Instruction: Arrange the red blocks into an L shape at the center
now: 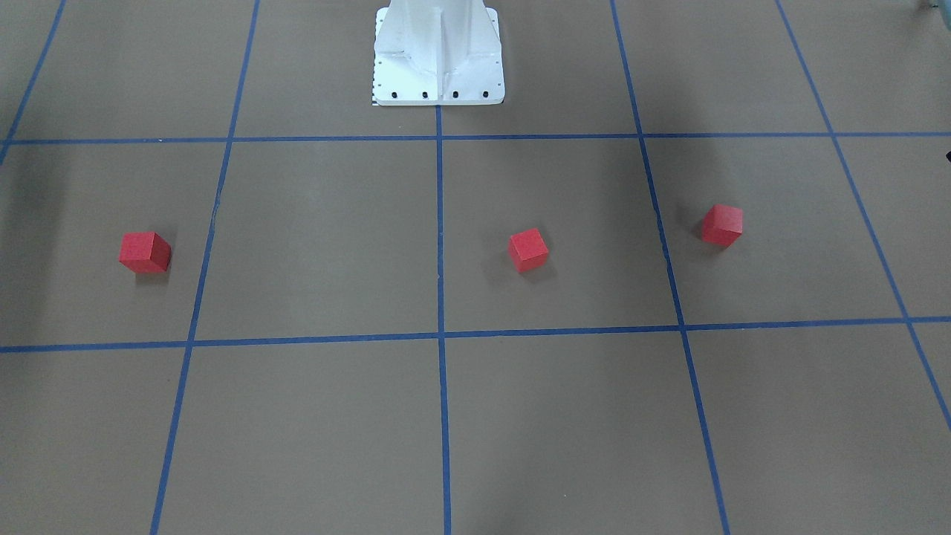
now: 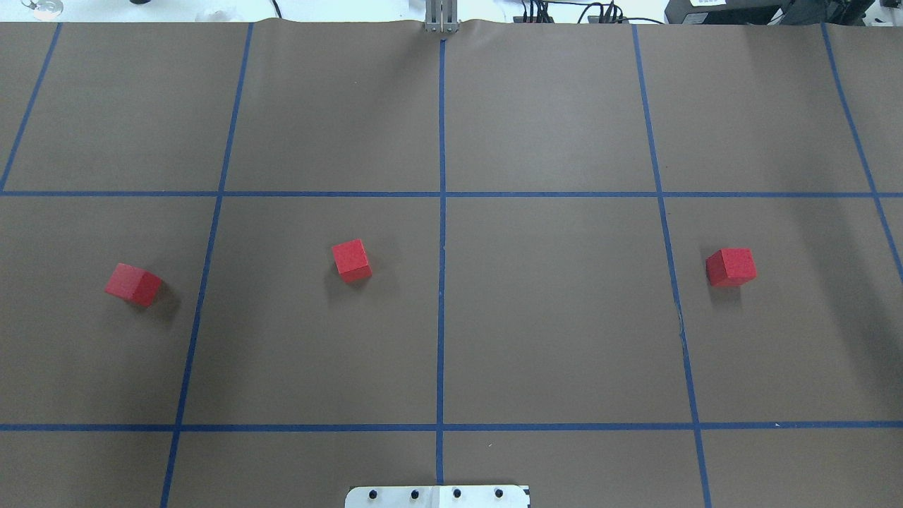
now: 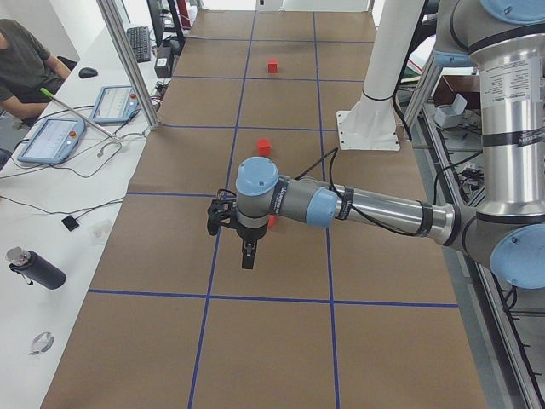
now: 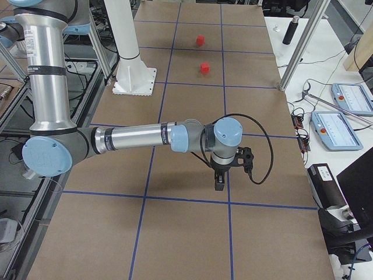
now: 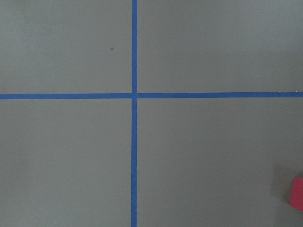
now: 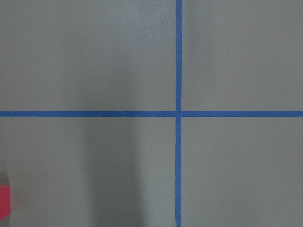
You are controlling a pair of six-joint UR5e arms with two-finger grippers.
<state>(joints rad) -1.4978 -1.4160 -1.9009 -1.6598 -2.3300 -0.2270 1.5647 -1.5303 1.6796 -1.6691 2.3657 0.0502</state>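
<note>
Three red blocks lie apart on the brown table in a rough row. In the overhead view one is at the left (image 2: 133,284), one just left of the centre line (image 2: 351,260), and one at the right (image 2: 731,267). The front view shows them too (image 1: 145,252) (image 1: 528,250) (image 1: 722,224). My left gripper (image 3: 247,256) shows only in the exterior left view, hanging above the table near the left block. My right gripper (image 4: 220,184) shows only in the exterior right view. I cannot tell whether either is open or shut. A red block edge shows in each wrist view (image 5: 297,194) (image 6: 4,201).
The white robot pedestal (image 1: 438,52) stands at the table's near middle edge. Blue tape lines (image 2: 441,212) form a grid. Beyond the far edge are metal posts (image 3: 128,60), tablets (image 3: 51,141), a dark bottle (image 3: 36,269) and a seated operator (image 3: 21,60).
</note>
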